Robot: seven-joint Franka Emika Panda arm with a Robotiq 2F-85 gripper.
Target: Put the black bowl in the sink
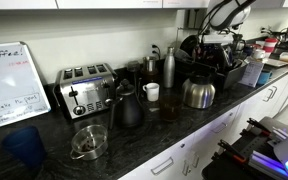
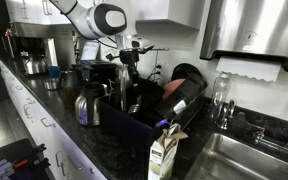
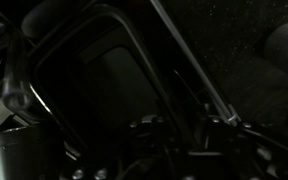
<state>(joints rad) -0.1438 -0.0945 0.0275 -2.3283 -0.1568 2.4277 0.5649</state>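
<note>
Whiteboard (image 1: pixel 9 85) reading "Coffee!", one black kettle (image 1: pixel 126 106), one steel kettle (image 1: pixel 198 93), gripper (image 2: pixel 133 78) hanging into rack (image 2: pixel 136 120), its opening not showing.

Before you on the dark speckled countertop (image 1: pixel 174 128), a chrome four-slot toaster (image 1: pixel 86 88) stands beside a white handwritten board (image 1: pixel 9 85), with a steel mesh strainer (image 1: pixel 89 141) in front. A black jug (image 1: pixel 126 106), a small white cup (image 1: pixel 151 92) and a rounded steel kettle (image 1: pixel 198 93) sit along the counter. In an exterior view, a tan-and-white carton (image 2: pixel 165 155) stands at the front, with a steel towel dispenser (image 2: pixel 249 35) on the wall behind.
</note>
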